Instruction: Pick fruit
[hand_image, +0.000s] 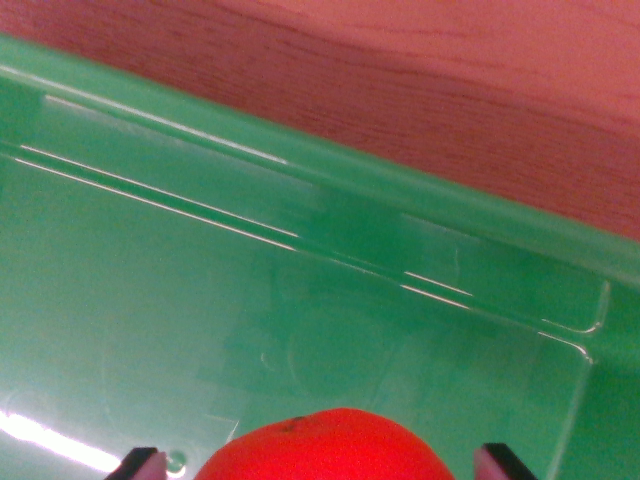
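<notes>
Writing: no brand, label or lettering can be read anywhere in the wrist view.
Fruit: a round, glossy orange-red fruit (325, 448) sits at the bottom edge of the wrist view, only its upper part in view. A small dark spot, like a stem scar, marks its top toward the wrist view's left. The skin looks smooth and evenly coloured, strongly saturated under the light.
Fruit's place: inside a translucent green plastic bin (420, 200), over its floor, and between the two finger tips.
Fingers: the gripper (322, 462) shows only as two dark tips, one finger (140, 464) at the wrist view's left of the fruit and the other at its right. They stand wide, each with a gap of green floor between it and the fruit; they grip it below the view's edge.
Bin: its rim runs slantwise from upper left down to the right edge, with a stepped ledge below it and a rounded corner at the right. Bright glare streaks lie on the ledge and at lower left.
Worktop: reddish-brown wood-grain worktop (450, 90) fills the area beyond the rim.
</notes>
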